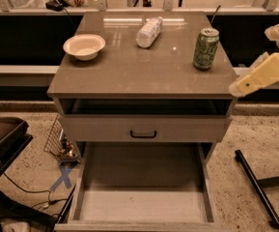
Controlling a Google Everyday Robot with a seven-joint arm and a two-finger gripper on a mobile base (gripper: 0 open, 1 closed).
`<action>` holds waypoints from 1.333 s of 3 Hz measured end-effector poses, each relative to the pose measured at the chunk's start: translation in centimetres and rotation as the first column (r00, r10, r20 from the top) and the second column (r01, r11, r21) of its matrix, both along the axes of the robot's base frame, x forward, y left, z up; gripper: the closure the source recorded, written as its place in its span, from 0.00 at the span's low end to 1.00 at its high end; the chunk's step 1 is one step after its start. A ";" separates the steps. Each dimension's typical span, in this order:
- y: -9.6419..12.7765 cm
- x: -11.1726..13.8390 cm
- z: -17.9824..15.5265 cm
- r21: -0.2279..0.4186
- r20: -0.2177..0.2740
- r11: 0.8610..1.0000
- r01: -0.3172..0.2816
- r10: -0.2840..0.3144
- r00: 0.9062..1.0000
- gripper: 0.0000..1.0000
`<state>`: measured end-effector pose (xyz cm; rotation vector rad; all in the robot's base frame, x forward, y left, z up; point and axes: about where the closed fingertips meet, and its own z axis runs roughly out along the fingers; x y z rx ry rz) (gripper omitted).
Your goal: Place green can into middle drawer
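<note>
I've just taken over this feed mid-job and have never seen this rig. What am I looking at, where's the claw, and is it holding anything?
This is a wheeled robot with one arm ending in a two-finger claw. There is a single camera view, looking down at the front of a grey cabinet. The claw is the pale shape at the right edge, beside the cabinet top and apart from everything on it. On top, the green can stands upright near the right side, a white bottle lies on its side, and a pale bowl sits to the left. Below, the middle drawer is pulled out, with nothing in it yet.
</note>
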<state>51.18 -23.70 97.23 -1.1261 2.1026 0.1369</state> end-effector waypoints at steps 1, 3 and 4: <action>-0.1 3.1 0.1 0.217 0.056 0.971 0.098 -0.113 0.992 0.00; -1.0 6.3 0.5 0.455 0.124 0.852 0.260 -0.350 0.929 0.00; -1.8 7.2 1.2 0.479 0.161 0.828 0.290 -0.408 0.899 0.00</action>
